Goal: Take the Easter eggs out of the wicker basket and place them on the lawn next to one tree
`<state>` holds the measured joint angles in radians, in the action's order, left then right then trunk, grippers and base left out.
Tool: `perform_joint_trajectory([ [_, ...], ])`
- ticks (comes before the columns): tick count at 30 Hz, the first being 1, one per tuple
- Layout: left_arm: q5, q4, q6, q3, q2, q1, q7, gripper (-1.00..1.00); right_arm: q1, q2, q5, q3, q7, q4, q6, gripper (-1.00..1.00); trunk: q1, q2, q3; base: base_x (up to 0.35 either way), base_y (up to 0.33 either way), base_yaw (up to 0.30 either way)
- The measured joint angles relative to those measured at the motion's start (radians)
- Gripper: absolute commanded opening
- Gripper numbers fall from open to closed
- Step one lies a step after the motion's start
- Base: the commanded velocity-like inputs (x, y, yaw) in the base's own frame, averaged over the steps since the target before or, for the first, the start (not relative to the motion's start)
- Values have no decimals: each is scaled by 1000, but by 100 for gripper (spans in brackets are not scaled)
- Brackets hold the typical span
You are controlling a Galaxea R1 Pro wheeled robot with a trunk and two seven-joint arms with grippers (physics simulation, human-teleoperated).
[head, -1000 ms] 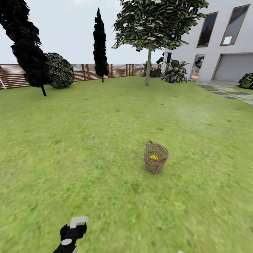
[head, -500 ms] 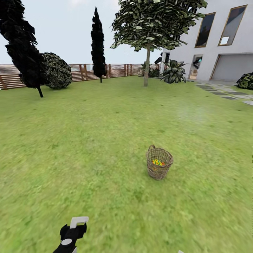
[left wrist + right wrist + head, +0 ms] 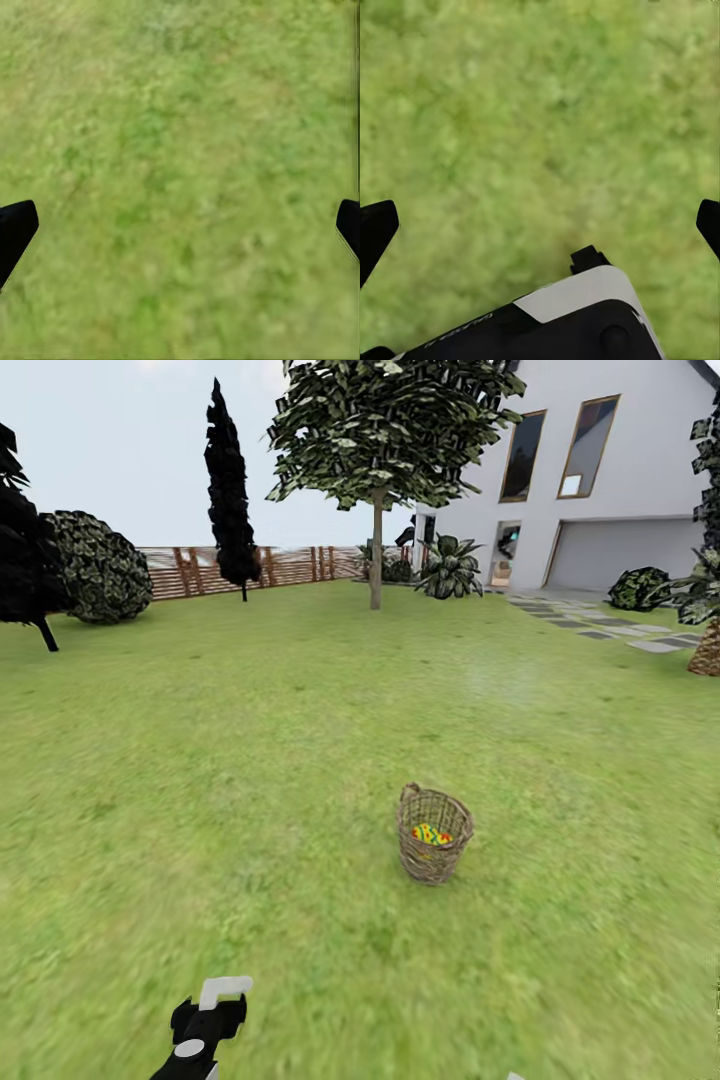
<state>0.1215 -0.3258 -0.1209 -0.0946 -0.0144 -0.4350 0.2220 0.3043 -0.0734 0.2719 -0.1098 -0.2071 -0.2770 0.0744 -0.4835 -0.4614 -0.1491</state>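
The wicker basket [image 3: 434,850] stands upright on the lawn [image 3: 250,760], right of centre in the head view, a few steps ahead of me. Yellow painted Easter eggs [image 3: 431,834] lie inside it; I cannot count them from here. The tree [image 3: 376,560] with the grey-brown trunk rises far beyond the basket, near the house. My left arm [image 3: 205,1025] pokes in at the lower edge, well short of the basket. My left gripper [image 3: 180,225] is open over bare grass. My right gripper [image 3: 540,225] is open over grass too, with nothing between its fingers.
A white house [image 3: 600,470] with a paved path [image 3: 600,625] stands at the back right. A scaly palm trunk [image 3: 708,645] is at the right edge. Dark cypresses [image 3: 228,490], a round shrub [image 3: 95,565] and a slat fence [image 3: 250,568] line the back left. Part of my own body [image 3: 547,315] shows below the right gripper.
The whole picture has shifted left, so the camera has turned right; the palm and a shrub now show at the right. The basket sits lower in view. The arms hold their pose.
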Motion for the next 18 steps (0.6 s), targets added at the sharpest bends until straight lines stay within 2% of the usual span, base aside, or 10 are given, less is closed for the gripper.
perform_joint_trajectory([
  [18,0,0,-2,0,0,0,0,100,0,1,0,0,0,0,0,100,0,0,12,290,163,-244],
])
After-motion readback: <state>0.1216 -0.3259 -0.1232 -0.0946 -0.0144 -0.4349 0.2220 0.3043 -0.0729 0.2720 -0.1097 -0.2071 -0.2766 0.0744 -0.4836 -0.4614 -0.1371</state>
